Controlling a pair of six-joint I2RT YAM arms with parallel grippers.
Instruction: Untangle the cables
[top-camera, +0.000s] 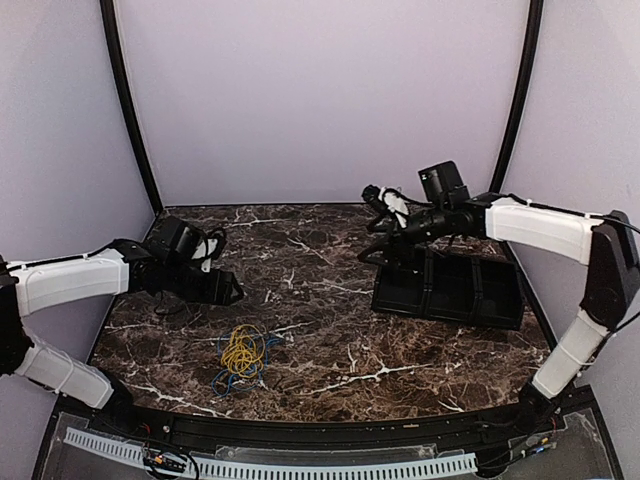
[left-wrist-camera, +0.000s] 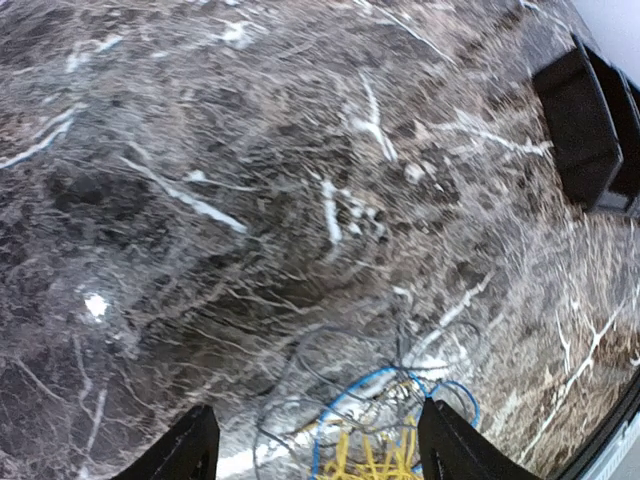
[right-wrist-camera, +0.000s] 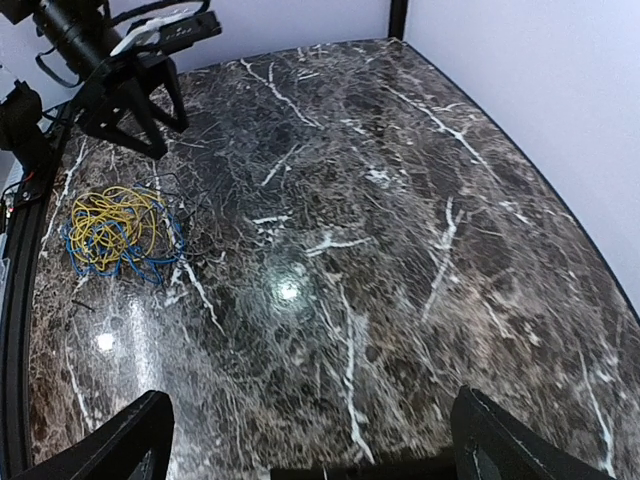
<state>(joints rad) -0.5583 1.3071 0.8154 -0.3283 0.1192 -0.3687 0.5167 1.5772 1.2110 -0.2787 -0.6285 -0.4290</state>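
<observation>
Dark marble tabletop (top-camera: 400, 330), lower left: tangled yellow, blue, grey cables (top-camera: 242, 355). Our left gripper (left-wrist-camera: 320, 450) and right gripper (right-wrist-camera: 320, 440) gape empty, ready to pluck.

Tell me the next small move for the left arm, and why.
Probably draw the open left hand back from the cables: their yellow and blue coils lie tangled in one heap just ahead of it, untouched, while the right hand comes in open from by the black tray.

My left wrist view blurs the desk (left-wrist-camera: 250, 200); cables (left-wrist-camera: 372, 452) run off its bottom edge, black tray (left-wrist-camera: 580, 125) clipped at the right.
</observation>
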